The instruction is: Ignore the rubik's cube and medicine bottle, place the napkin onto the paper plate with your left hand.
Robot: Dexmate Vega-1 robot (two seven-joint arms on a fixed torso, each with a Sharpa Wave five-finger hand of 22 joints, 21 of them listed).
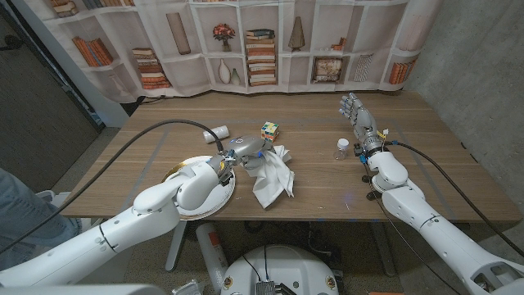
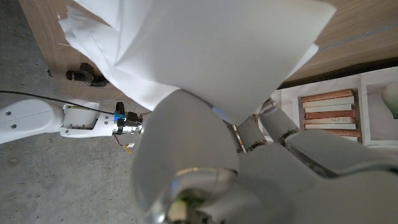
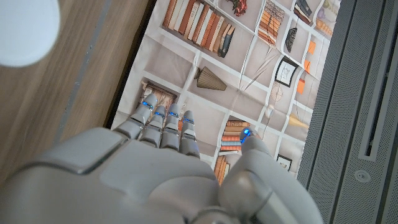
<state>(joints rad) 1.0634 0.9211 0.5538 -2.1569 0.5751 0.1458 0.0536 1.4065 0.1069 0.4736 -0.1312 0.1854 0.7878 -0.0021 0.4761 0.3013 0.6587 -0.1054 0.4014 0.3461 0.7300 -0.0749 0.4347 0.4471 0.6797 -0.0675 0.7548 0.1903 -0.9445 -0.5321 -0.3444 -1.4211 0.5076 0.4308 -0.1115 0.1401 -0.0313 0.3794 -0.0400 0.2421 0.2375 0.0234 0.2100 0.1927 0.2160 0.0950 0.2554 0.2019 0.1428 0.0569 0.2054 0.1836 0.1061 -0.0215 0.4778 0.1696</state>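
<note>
My left hand (image 1: 240, 152) grips the white napkin (image 1: 274, 179) by its upper part, just right of the paper plate (image 1: 185, 167). The cloth hangs crumpled from the hand toward the table's front edge. In the left wrist view the napkin (image 2: 205, 50) spreads out from between my fingers (image 2: 249, 134). My left forearm covers much of the plate. My right hand (image 1: 357, 112) stands at the right of the table with straight fingers, holding nothing. In the right wrist view those fingers (image 3: 165, 127) point at the bookshelf backdrop.
A Rubik's cube (image 1: 270, 129) sits just beyond the napkin. A small bottle with a white cap (image 1: 342, 147) stands near my right wrist. A white cylinder (image 1: 215, 133) lies on its side behind the plate. The printed bookshelf backdrop (image 1: 262, 49) closes the far side.
</note>
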